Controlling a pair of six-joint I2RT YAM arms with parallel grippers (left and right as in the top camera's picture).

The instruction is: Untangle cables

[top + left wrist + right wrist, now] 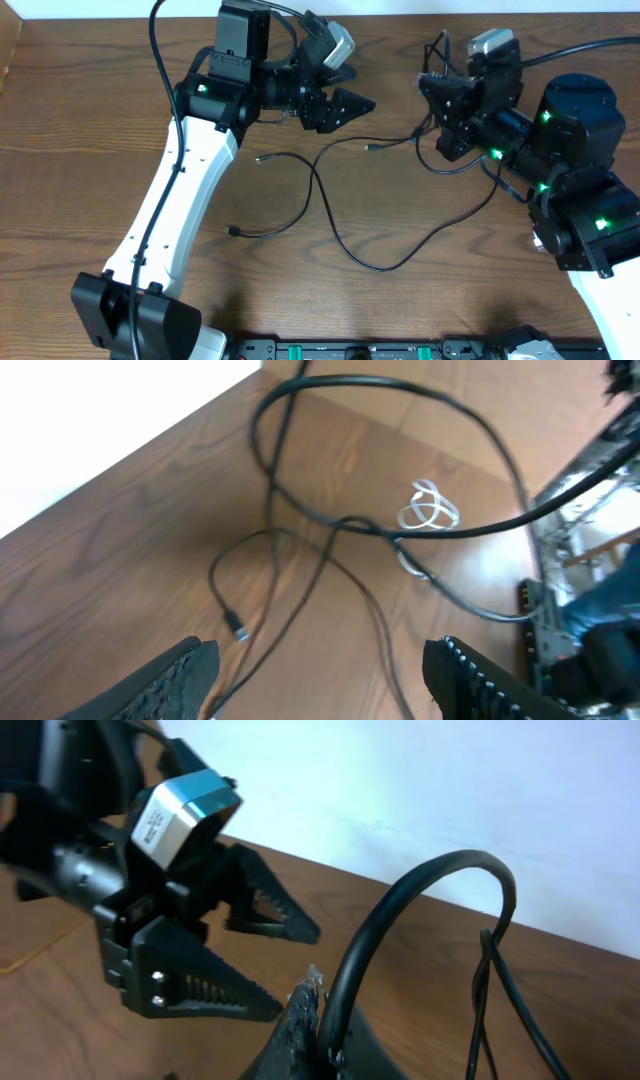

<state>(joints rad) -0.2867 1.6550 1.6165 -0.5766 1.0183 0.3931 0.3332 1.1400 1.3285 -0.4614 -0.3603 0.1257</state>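
Several black cables (330, 215) are lying crossed mid-frame, left gripper (358, 88) hovering open at upper centre, right gripper (310, 990) closed, hold unclear; probably separating stage, next move needing one strand pinched and pulled clear.

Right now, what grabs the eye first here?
Thin black cables sprawl in crossing loops across the middle of the wooden table. Beyond them the left gripper hangs wide open and empty, facing the right gripper. The right gripper is shut, with a black strand arching up right beside its tips; whether it is pinched I cannot tell.
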